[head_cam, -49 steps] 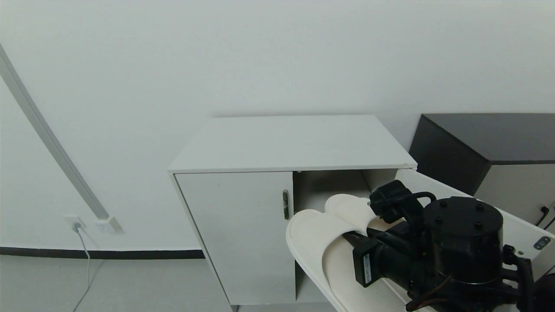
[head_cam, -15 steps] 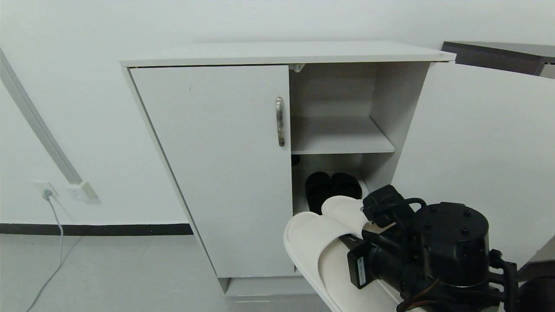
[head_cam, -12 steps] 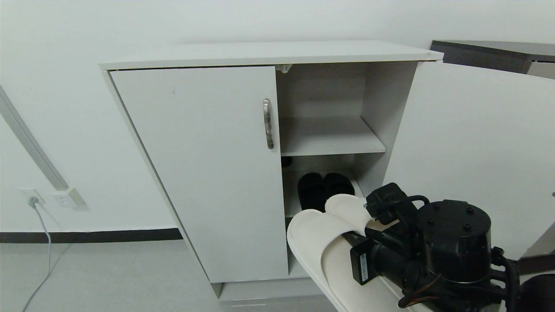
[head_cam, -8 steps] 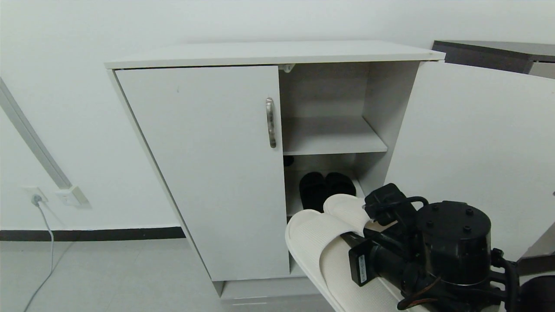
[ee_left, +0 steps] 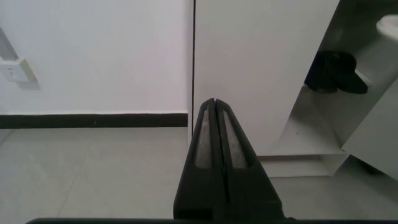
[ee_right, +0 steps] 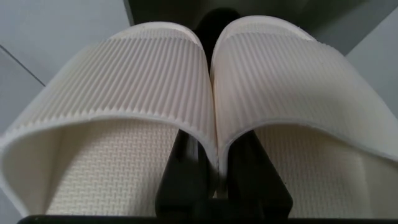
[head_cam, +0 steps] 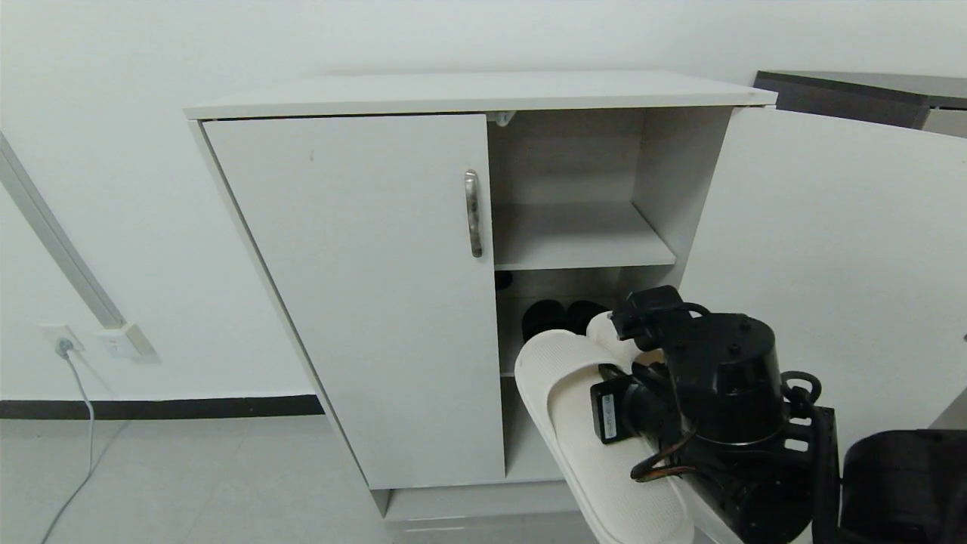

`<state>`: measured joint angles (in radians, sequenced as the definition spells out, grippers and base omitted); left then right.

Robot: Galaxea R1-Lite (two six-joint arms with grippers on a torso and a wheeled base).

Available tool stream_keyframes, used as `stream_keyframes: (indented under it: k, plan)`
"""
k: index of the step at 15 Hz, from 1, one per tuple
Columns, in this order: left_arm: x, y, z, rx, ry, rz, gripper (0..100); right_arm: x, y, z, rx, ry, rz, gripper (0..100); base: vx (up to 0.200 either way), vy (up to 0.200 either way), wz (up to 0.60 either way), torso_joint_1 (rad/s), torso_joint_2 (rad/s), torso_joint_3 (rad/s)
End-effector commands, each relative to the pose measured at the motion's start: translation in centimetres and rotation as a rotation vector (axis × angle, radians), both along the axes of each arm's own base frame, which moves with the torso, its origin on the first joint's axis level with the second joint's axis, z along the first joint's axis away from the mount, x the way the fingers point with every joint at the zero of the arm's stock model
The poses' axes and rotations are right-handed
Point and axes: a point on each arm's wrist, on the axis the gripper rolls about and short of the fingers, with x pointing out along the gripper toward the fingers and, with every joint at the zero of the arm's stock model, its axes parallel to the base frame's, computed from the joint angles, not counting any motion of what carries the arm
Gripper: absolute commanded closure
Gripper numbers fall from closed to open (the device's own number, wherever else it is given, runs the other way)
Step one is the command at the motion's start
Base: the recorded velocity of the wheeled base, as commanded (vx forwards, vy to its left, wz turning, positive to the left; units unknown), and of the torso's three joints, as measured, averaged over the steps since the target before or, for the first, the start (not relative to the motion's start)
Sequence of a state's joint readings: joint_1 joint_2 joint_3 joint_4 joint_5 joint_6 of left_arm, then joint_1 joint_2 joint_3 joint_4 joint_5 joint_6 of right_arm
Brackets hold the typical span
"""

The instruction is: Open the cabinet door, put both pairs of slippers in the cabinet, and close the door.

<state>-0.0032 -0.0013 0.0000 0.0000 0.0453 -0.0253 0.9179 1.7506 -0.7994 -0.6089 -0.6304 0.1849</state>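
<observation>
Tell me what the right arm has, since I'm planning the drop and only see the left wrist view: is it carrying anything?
Observer: Yes. The right gripper is shut on the white slippers, its fingers pinching the pair's two inner walls together.
Operator: Is the right-hand door out of the way?
Observer: The right door is swung wide open; the left door is closed.
Operator: Any shelf besides the one with the black slippers?
Observer: One shelf sits above the black slippers.
</observation>
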Motion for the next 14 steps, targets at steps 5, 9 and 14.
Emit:
stream_keyframes:
  k: [5,9,14]
  plan:
    - [0.0,0.0,0.0,0.001,0.001,0.001,100,1.1,1.3,4.5,0.09,0.16,-0.127,100,0.0,0.0,0.0,0.0,0.0,0.0]
    - [0.0,0.0,0.0,0.004,0.001,0.001,100,1.7,1.9,6.2,0.084,0.116,-0.174,100,0.0,0.0,0.0,0.0,0.0,0.0]
    - [0.0,0.0,0.0,0.004,0.001,0.001,100,3.1,2.2,6.4,0.065,0.09,-0.193,100,0.0,0.0,0.0,0.0,0.0,0.0]
